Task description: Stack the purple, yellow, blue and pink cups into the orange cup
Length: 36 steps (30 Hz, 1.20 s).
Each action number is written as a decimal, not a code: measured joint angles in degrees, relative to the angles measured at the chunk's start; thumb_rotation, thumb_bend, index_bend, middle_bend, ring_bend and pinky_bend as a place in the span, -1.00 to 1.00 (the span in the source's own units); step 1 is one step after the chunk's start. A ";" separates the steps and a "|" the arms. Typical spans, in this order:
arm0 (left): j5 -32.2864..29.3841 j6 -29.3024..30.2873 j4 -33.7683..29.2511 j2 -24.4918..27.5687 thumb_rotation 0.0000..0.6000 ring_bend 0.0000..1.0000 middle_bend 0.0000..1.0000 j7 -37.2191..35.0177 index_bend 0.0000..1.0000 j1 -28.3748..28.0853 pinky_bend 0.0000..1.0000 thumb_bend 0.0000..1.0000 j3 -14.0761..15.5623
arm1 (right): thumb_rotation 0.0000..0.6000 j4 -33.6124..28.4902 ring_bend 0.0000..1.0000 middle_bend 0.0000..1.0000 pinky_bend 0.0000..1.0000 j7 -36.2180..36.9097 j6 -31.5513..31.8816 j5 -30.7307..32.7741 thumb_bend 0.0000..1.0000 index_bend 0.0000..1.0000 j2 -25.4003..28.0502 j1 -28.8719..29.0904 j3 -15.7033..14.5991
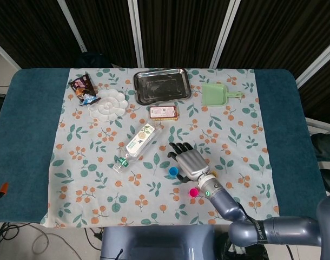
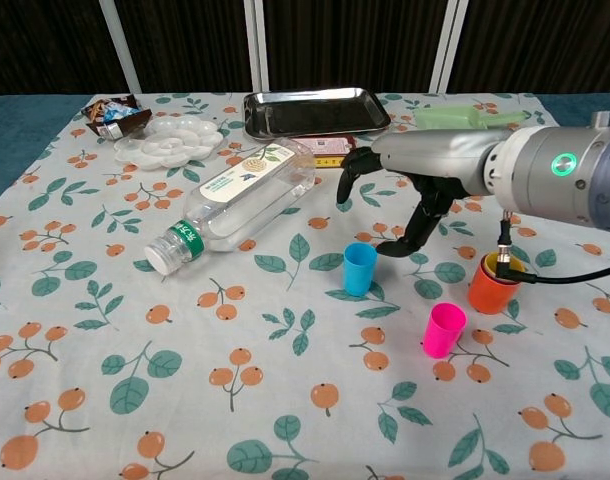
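Right hand (image 1: 188,160) (image 2: 405,190) hangs over the cloth just right of and above the blue cup (image 1: 173,171) (image 2: 360,268), fingers spread, nothing in it; not touching the cup. Left hand is out of the chest view; only its tip shows at the left edge of the head view.

Blue cup: upright, mouth up, long axis vertical, centre of the chest view. Pink cup (image 1: 193,192) (image 2: 443,330): upright, mouth up, lower right of the blue one, apart from it. Orange cup (image 2: 491,287): upright at right of the chest view, yellow cup (image 2: 508,264) nested in it with its rim showing; the forearm partly covers the pair there and hides them in the head view. Purple cup can't be made out.

Clear plastic bottle (image 1: 137,145) (image 2: 232,205) lies on its side, long axis diagonal, green cap toward lower left; white label, text too small to read. Steel tray (image 1: 162,85) (image 2: 317,110) top centre; below it a flat red and white packet (image 1: 164,112), print unreadable. Green dustpan (image 1: 218,94) upper right, white flower-shaped palette (image 1: 107,105) (image 2: 169,142) and a snack wrapper (image 1: 81,88) upper left. All on the floral tablecloth (image 1: 100,189) (image 2: 105,370).
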 measured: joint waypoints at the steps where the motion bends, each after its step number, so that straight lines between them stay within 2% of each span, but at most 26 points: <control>1: 0.01 -0.03 0.00 0.01 1.00 -0.99 -0.86 -0.02 -0.70 -0.01 -1.00 -0.55 0.01 | 1.00 0.21 -0.84 -1.00 -0.82 -0.13 0.09 0.07 -0.21 -0.49 -0.31 0.07 -0.04; 9: -0.06 -0.04 0.01 0.05 1.00 -0.99 -0.86 -0.15 -0.70 -0.01 -1.00 -0.55 -0.04 | 1.00 2.65 -0.84 -1.00 -0.82 -1.20 1.69 -0.77 -0.21 -0.47 -2.72 0.02 -0.73; 21: 0.01 0.05 0.03 0.05 1.00 -0.99 -0.86 0.01 -0.70 0.01 -1.00 -0.55 0.01 | 1.00 2.60 -0.84 -1.00 -0.82 0.24 0.83 -1.78 -0.21 -0.45 -2.50 -1.15 -1.63; 36: -0.23 -0.06 0.18 0.14 1.00 -0.99 -0.86 -0.07 -0.70 -0.02 -1.00 -0.55 -0.08 | 1.00 4.83 -0.84 -1.00 -0.82 0.38 0.84 -1.94 -0.21 -0.34 -4.66 -1.54 -1.55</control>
